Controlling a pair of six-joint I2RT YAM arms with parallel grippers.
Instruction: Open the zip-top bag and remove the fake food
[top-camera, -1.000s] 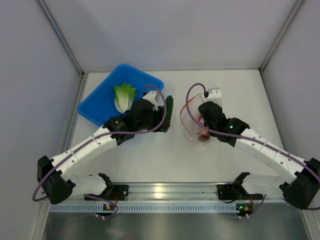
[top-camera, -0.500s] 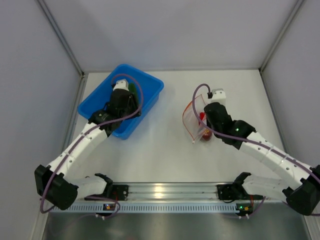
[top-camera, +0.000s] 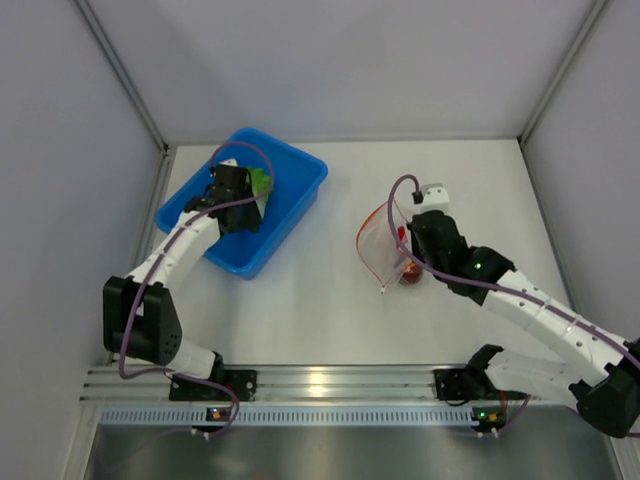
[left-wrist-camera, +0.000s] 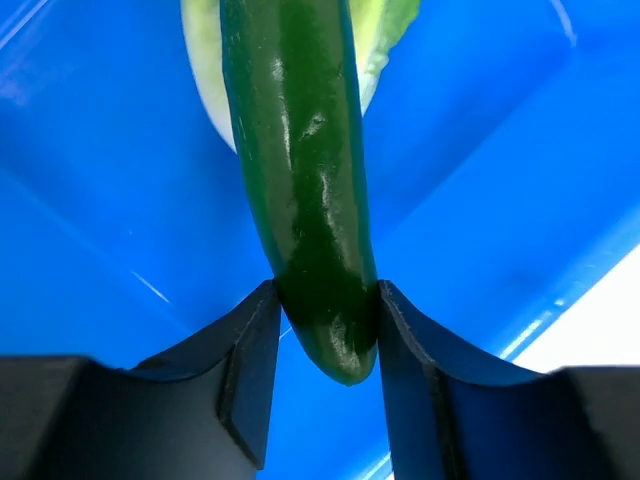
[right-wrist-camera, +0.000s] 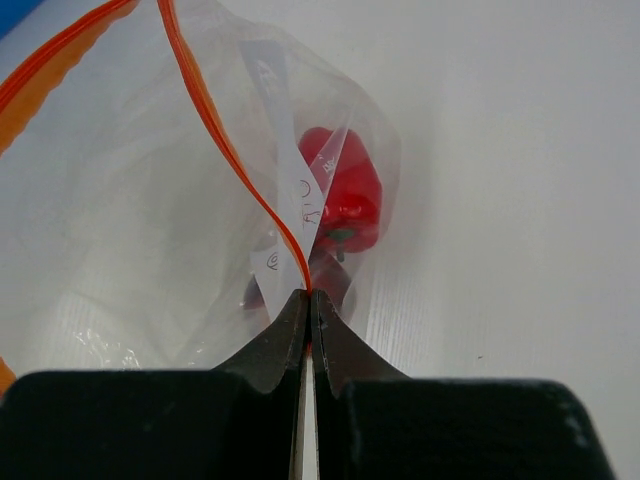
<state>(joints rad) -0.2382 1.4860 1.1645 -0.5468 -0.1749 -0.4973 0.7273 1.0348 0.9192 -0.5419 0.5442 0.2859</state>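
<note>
The zip-top bag (right-wrist-camera: 130, 220) is clear with an orange-red zipper strip, and its mouth gapes open. My right gripper (right-wrist-camera: 308, 300) is shut on one side of that strip and holds the bag (top-camera: 375, 245) up off the table. A red pepper (right-wrist-camera: 345, 195) and a dark round piece (top-camera: 411, 270) lie inside the bag. My left gripper (left-wrist-camera: 325, 320) is opening around the end of a dark green cucumber (left-wrist-camera: 305, 170) over the blue bin (left-wrist-camera: 500, 150). The green-white lettuce (left-wrist-camera: 385, 30) lies in the bin behind the cucumber. From above, the left gripper (top-camera: 245, 205) hangs over the bin beside the lettuce (top-camera: 262, 182).
The blue bin (top-camera: 295, 175) stands at the back left of the white table, near the left wall. The bag and right arm occupy the right middle. Grey walls close in the table on three sides, with the arms' rail along the near edge.
My left arm carried the cucumber from beside the bag leftward to above the blue bin. The right gripper kept its hold on the bag's strip and shifted only slightly.
</note>
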